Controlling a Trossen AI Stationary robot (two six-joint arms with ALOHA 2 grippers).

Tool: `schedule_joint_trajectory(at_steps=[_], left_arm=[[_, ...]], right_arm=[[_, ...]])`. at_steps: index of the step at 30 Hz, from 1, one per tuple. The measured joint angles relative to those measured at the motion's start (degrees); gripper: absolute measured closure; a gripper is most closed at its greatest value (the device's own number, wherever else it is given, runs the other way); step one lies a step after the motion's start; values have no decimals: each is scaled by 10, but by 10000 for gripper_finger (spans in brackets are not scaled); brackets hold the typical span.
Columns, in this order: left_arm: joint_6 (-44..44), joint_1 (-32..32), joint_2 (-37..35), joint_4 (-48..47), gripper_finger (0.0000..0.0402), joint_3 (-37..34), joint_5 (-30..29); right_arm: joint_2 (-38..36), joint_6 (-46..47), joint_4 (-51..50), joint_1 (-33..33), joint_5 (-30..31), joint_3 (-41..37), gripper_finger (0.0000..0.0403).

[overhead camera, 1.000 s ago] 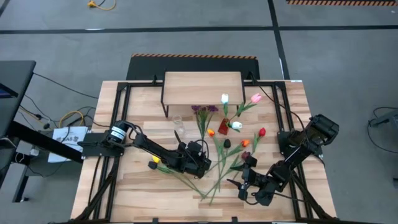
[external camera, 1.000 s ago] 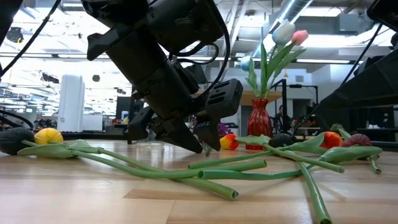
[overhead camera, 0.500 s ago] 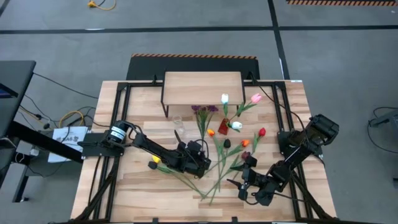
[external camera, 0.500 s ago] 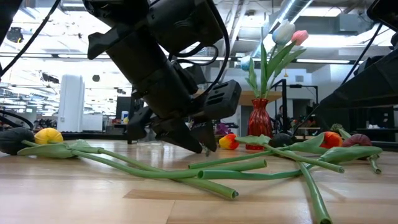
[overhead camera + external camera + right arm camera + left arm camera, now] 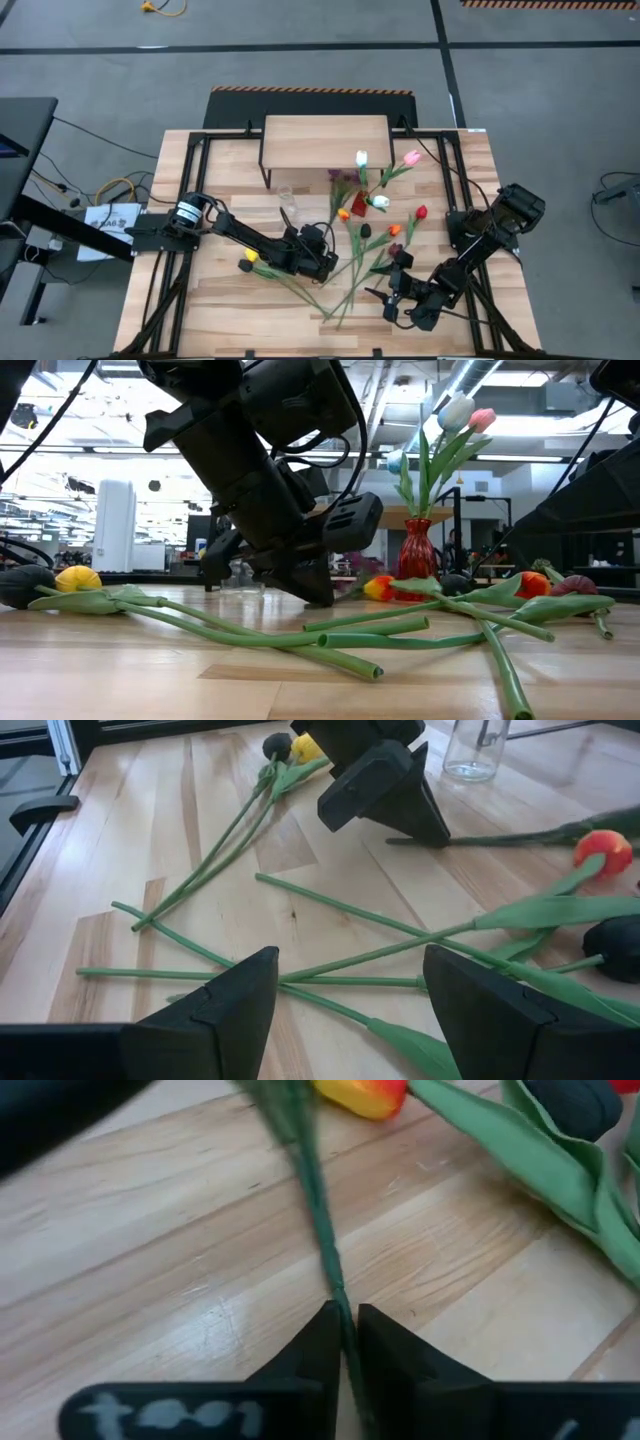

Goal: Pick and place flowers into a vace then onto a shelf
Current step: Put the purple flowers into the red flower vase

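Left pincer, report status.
Left pincer shut on thin green flower stem. Right pincer open, idle. Loose green-stemmed tulips crisscross alongside.

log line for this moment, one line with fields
stage: grasp | left gripper: shut on purple sprig stem, low on table | right gripper: open, waiting over loose stems | red vase: holds tulips

Slatted table [image 5: 230,310]: flowers [image 5: 350,270], shelf [image 5: 325,140], red vase [image 5: 358,206].

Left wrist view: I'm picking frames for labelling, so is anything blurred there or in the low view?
Left wrist view: the stem above the left gripper is smeared. Low view: the room behind is bright, with the arm in near silhouette.
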Motion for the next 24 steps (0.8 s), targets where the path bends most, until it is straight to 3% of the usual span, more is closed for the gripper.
schedule_joint_trajectory(at_steps=[5,24], left_arm=[[-8,0,0,-15,397,0,-1],[-26,-11,2,-32,401,0,-46]], right_arm=[[0,0,0,0,0,0,159],[0,-1,0,0,-13,0,159]])
